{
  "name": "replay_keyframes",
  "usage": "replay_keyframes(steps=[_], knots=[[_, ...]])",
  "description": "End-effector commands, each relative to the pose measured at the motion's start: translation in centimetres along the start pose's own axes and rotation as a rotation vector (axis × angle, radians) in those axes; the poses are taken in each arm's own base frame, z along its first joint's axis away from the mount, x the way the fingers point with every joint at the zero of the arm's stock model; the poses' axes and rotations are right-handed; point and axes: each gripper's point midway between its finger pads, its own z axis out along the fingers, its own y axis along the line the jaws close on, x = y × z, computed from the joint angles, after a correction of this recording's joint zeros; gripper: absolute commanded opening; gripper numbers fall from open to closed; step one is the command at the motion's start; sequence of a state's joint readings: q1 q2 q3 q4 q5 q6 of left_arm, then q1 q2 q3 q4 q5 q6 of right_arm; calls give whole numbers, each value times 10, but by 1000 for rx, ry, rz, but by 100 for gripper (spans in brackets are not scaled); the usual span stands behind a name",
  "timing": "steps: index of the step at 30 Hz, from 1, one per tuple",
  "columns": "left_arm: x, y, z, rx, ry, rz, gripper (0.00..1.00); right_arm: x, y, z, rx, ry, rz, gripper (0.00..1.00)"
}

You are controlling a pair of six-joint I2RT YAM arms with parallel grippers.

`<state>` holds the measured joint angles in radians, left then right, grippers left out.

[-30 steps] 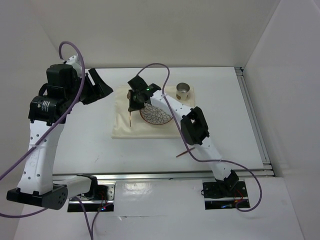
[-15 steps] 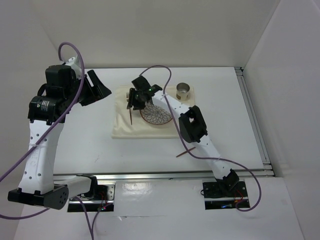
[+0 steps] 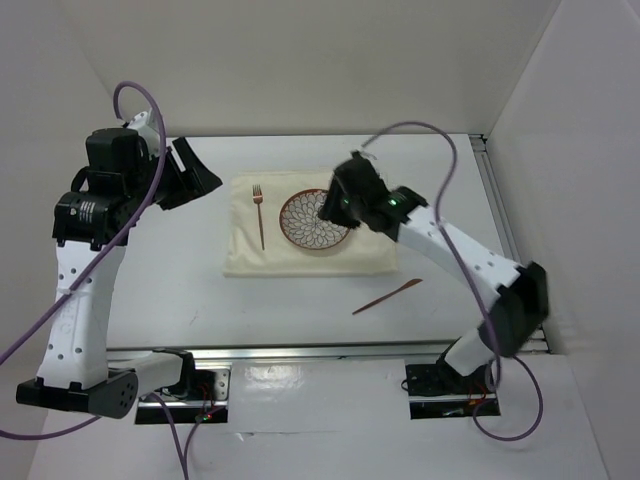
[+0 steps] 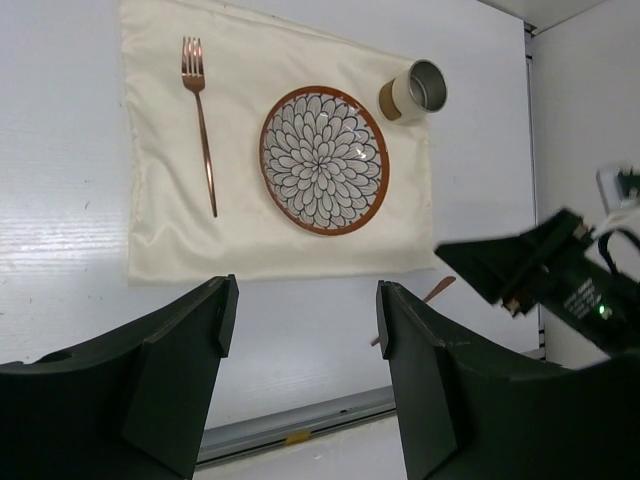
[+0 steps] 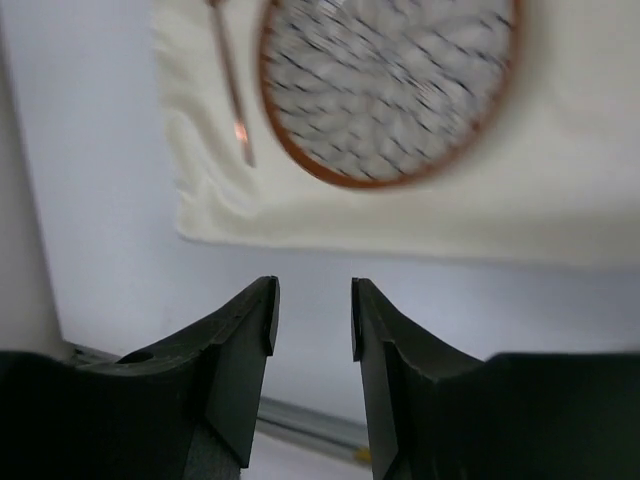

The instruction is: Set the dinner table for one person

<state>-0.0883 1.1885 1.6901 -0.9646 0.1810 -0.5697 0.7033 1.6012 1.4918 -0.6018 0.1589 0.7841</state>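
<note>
The white dinner table (image 3: 170, 295) carries a cream cloth (image 3: 300, 262). On the cloth lie a copper fork (image 3: 260, 215) and, to its right, a flower-patterned plate (image 3: 308, 222). A metal cup (image 4: 413, 92) stands at the cloth's far right corner; my right arm hides it in the top view. A copper utensil (image 3: 387, 297) lies on the bare table in front of the cloth. My right gripper (image 3: 330, 205) hovers over the plate's right edge, open and empty (image 5: 312, 300). My left gripper (image 3: 197, 172) is raised left of the cloth, open and empty (image 4: 305, 300).
A metal rail (image 3: 330, 350) runs along the table's near edge, and another (image 3: 505, 230) along its right side. White walls close in the back and both sides. My right arm (image 4: 530, 265) shows at the right of the left wrist view.
My right gripper has let go of the fork, which now lies on the cloth left of the plate. The right arm has swung back to the right. The left arm has barely moved.
</note>
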Motion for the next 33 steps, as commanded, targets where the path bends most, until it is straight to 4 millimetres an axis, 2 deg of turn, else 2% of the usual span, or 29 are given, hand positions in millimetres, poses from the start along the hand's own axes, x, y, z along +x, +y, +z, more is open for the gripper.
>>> replay_keyframes(steps=[1,2,3,4,5,6,7,9,13,15,19,21,22,26,30,33], knots=[[-2,-6,2,48,-10,33,75,74,-121,-16,350,101,164,47],[-2,-5,5,48,-9,33,75,92,-134,-23,381,129,232,48],[-2,-4,4,52,-8,28,75,119,-159,-33,422,187,263,50],[-2,-4,4,52,-8,28,75,133,-170,-39,448,217,285,57],[-1,-5,7,59,5,26,75,144,-176,-41,464,231,327,57],[0,-7,7,67,10,26,75,163,-194,-46,510,275,343,59],[1,-5,11,62,19,24,75,170,-199,-48,520,288,353,62],[1,-5,11,62,19,24,75,182,-211,-46,535,314,373,62],[1,-4,14,58,27,21,75,192,-224,-31,577,335,402,64],[3,-3,14,54,35,19,75,193,-224,-25,577,335,402,64],[7,-5,14,56,47,21,75,182,-224,-10,563,310,420,62],[7,-5,14,56,47,21,75,183,-229,-6,577,316,417,62],[7,-4,14,57,47,30,75,178,-229,-3,564,303,422,55],[7,-4,14,57,47,30,75,183,-233,-1,584,317,418,46],[10,-4,13,55,49,44,75,170,-225,-6,537,281,423,46],[13,-4,14,60,62,42,75,159,-220,-12,503,249,438,52]])
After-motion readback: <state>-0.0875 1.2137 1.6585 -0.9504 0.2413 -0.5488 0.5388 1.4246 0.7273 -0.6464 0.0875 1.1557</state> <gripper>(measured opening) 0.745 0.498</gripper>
